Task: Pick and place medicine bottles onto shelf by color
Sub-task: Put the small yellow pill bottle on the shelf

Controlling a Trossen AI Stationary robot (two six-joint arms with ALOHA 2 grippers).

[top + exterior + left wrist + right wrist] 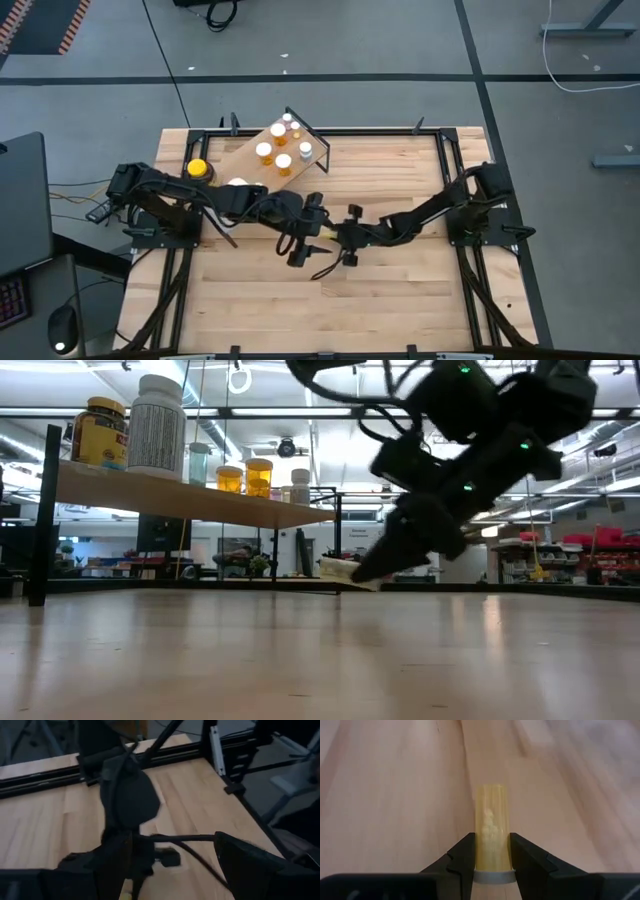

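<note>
The right tool [492, 854] was clenched on a small yellow vial [492, 827], its two dark fingers [462, 857] pressing the vial's sides just above a pale cap. The vial lay lengthwise between them, pointing out over the wooden surface [400, 300]. From above, the right tool [338, 234] sat near the middle of the surface, and the vial [318, 230] showed only as a pale sliver at its tip. From the level of the surface, the vial [345, 572] looked tilted and low, close to the wood; whether it touched could not be told.

The left tool [300, 248] hung just beside the right one, and its fingers [250, 865] stood wide apart with nothing between them.

The shelf [240, 152] stood at the far left corner of the surface. On it were several orange bottles with white caps [265, 152], a jar with a yellow lid [197, 169] and a white-capped bottle [237, 184]. From the low view, the jar [98, 432] and a tall white bottle [158, 425] stood at the shelf's near end.
</note>
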